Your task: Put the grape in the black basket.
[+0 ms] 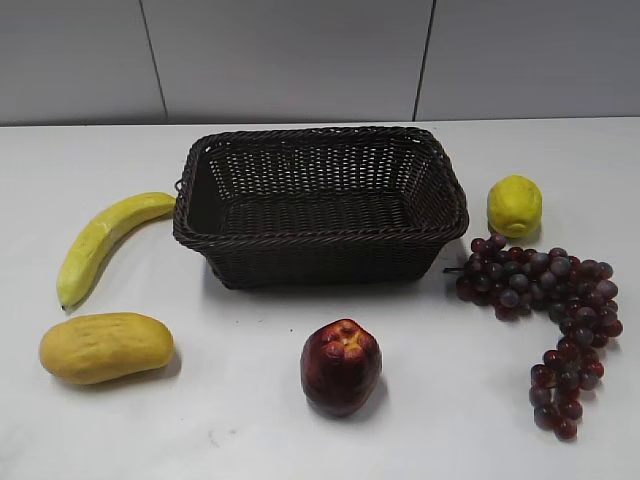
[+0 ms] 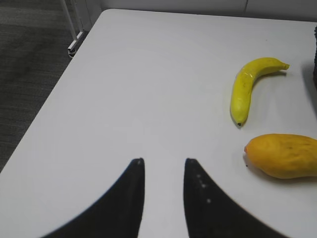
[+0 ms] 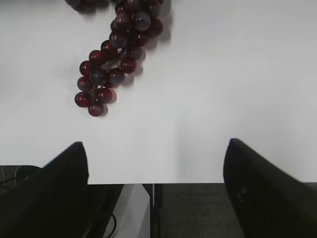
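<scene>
The grape (image 1: pixel 555 305) is a long curved bunch of dark purple-red grapes lying on the white table, right of the black basket (image 1: pixel 320 236). The woven basket stands in the middle, with nothing in it. The bunch's tail end shows at the top of the right wrist view (image 3: pixel 116 57). My right gripper (image 3: pixel 156 148) is wide open and empty, over the table's front edge, short of the bunch. My left gripper (image 2: pixel 162 163) is open and empty over bare table at the left. Neither gripper shows in the exterior view.
A banana (image 1: pixel 100 243) and a yellow-orange mango (image 1: pixel 105 346) lie left of the basket; both show in the left wrist view, the banana (image 2: pixel 250 87) and the mango (image 2: pixel 282 155). A dark red apple-like fruit (image 1: pixel 341 366) sits in front, a lemon (image 1: pixel 514 206) at the right.
</scene>
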You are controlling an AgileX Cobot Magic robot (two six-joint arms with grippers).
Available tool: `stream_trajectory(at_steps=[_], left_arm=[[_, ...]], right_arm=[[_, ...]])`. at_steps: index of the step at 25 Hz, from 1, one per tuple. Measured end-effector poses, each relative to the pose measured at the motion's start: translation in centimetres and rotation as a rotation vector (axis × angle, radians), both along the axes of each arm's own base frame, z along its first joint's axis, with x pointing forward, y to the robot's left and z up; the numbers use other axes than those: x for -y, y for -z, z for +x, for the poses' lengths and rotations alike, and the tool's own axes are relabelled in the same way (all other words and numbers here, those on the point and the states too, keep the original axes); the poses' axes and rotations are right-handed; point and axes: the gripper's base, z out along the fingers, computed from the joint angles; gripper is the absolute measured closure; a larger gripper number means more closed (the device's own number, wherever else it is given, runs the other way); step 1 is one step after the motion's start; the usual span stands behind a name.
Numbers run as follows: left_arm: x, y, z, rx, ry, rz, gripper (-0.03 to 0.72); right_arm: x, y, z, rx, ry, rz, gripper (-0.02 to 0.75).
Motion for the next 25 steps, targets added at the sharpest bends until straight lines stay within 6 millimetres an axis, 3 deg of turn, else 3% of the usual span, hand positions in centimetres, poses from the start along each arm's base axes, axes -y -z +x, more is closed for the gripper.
stream_trajectory(at_steps=[6, 12, 16, 25], left_arm=[[0.0, 0.0, 0.0, 0.000, 0.000, 0.000, 0.471], [0.0, 0.0, 0.0, 0.000, 0.000, 0.000, 0.471], [0.0, 0.0, 0.0, 0.000, 0.000, 0.000, 0.471], [0.0, 0.0, 0.0, 0.000, 0.000, 0.000, 0.471]], right_arm=[[-0.1, 2.4, 6.1, -0.161, -0.039, -0.002, 0.134], [-2.5, 5.2, 10.9, -0.194, -0.150, -0.037, 0.136], [-4.1, 7.7, 12.9, -0.177, -0.181, -0.070, 0.136], [-4.1, 13.4, 14.8, -0.259, -0.111, -0.100, 0.140]])
